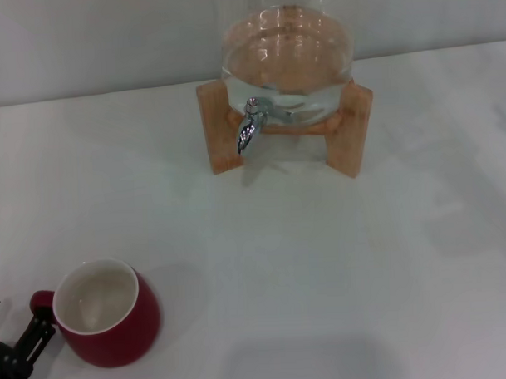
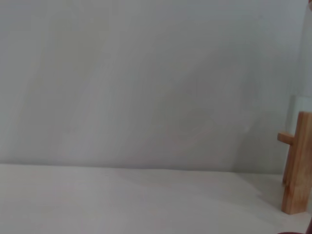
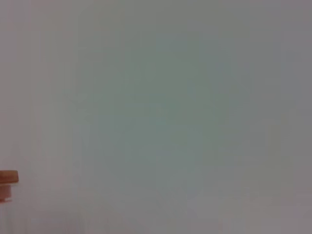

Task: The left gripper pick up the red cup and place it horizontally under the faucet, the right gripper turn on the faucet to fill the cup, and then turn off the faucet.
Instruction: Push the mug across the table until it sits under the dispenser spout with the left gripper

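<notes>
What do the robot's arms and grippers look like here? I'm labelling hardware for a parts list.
Very little shows. Only part of the left gripper appears, at the head view's lower left corner beside the red cup: matte black, thin bar-like finger pieces on a darker block. No cables, markings, lights or arm body are visible. The right gripper appears in no picture.

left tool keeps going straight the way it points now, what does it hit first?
Most likely the red cup: the left tool sits at the table's near-left corner, its tip right at the cup's handle. Contact can't be confirmed from the head view.
</notes>
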